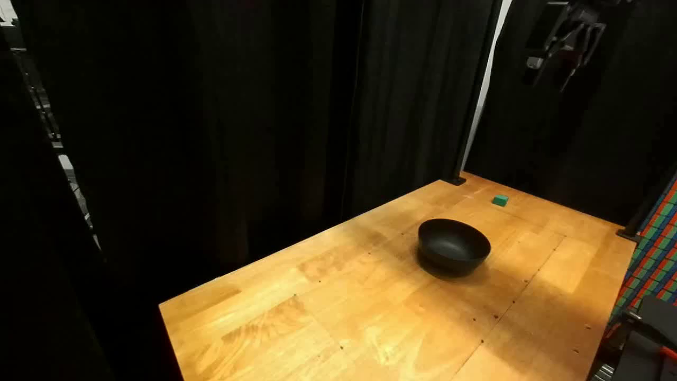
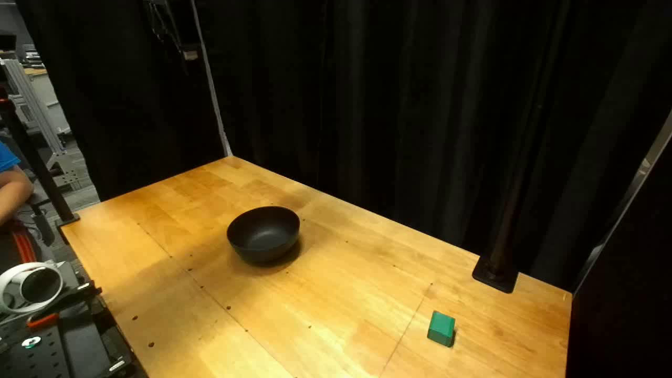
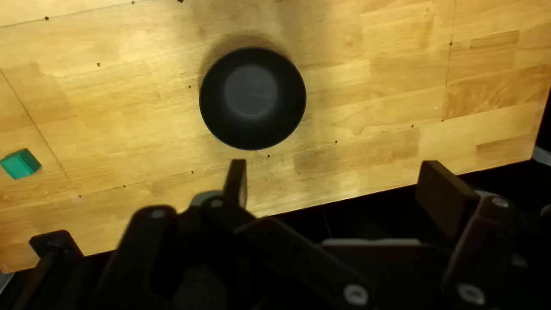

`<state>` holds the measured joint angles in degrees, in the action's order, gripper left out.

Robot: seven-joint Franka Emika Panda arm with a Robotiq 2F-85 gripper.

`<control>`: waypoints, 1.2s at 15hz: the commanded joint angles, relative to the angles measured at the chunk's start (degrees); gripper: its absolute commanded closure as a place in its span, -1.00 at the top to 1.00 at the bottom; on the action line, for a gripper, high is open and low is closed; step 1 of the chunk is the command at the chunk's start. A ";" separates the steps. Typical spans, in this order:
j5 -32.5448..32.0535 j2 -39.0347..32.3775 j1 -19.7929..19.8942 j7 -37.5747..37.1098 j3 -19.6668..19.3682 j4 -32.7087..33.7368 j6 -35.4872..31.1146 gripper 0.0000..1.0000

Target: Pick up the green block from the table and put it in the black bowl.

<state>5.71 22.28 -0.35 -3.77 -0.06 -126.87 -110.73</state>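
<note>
Progress, my judgement: neither pick nor place done; both remain. End effector [image 3: 333,177] hangs high above the table [image 3: 387,107], spread wide, holding nothing. Below it and well to one side, the green block [image 3: 20,164] lies on the table; below and nearer, the black bowl [image 3: 252,99]. I count one block, one bowl.

In an exterior view we are seeing a wooden table [image 2: 336,294] gleaming softly at lower centre, a smooth, matt black bowl [image 2: 263,242] left of centre, a smooth-faced green block [image 2: 441,328] at lower right, and dull cloth curtains [image 2: 394,105] along the top
</note>
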 commanded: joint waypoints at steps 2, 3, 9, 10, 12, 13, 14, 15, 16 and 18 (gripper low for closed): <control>0.04 0.02 0.16 0.06 0.12 0.64 0.09 1.00; 0.04 0.19 0.16 0.06 0.12 0.77 0.09 1.00; 0.04 0.31 0.16 0.06 0.12 0.84 0.10 1.00; 0.04 0.31 0.16 0.06 0.12 0.84 0.10 1.00; 0.04 0.31 0.16 0.06 0.12 0.84 0.10 1.00; 0.04 0.31 0.16 0.06 0.12 0.84 0.10 1.00; 0.04 0.31 0.16 0.06 0.12 0.84 0.09 1.00; -0.55 -0.97 0.57 -0.67 0.23 0.97 -1.75 1.00; -0.64 -3.03 1.09 -1.18 -0.14 1.81 -2.83 1.00; -1.65 -8.55 2.82 -3.02 -1.11 3.98 -6.45 1.00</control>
<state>5.38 20.72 0.35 -4.59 -0.31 -126.40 -112.93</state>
